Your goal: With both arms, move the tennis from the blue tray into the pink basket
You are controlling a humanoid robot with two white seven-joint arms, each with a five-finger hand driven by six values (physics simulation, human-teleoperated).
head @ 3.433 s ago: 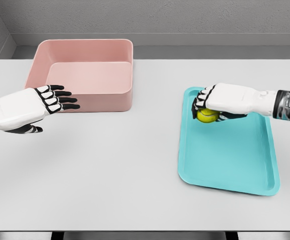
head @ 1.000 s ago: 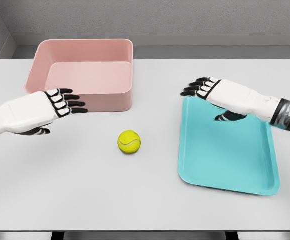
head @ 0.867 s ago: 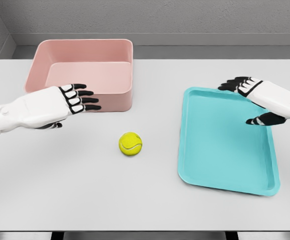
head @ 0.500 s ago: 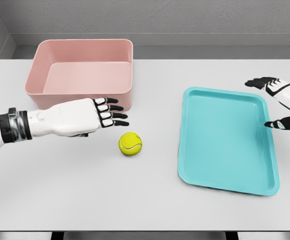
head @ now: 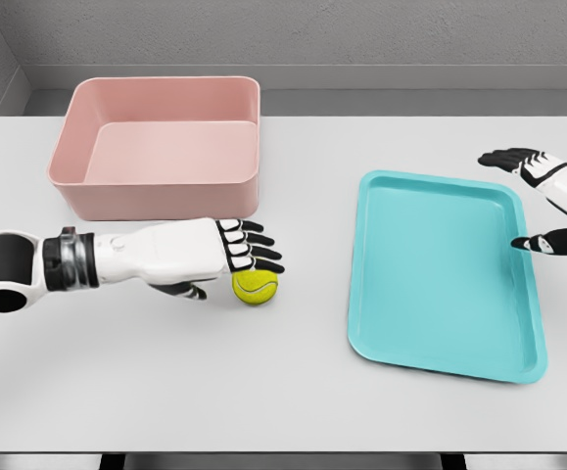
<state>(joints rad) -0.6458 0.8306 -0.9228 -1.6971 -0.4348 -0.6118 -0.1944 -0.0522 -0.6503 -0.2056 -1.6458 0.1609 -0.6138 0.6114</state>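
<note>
- Reaching over the tennis ball with the left hand — fingers stretched out nearly flat above the ball's top, not wrapped around anything, holding nothing.
- Hard telling whether the fingertips are brushing the ball or hovering just over it; thumb tucked underneath, beside the ball's left.
- Sitting on the bare white table, the ball — off the blue tray, between it and the pink basket, just in front of the basket's near right corner.
- Judging the step in hand: closing the left hand on the ball for the lift into the basket.
- Doing it well probably meaning lowering the palm squarely over the ball before curling, so fingers and thumb end up on opposite sides rather than pinching the top.
- Curling slowly and evenly — a round ball on a smooth table likely rolling away from a one-sided nudge, here toward the tray.
- Lifting high enough afterwards for clearing the basket's near wall, right next to the hand.
- Keeping the right hand out at the picture's right edge, beyond the tray's far right corner, fingers spread wide, empty, touching nothing visible.
</note>
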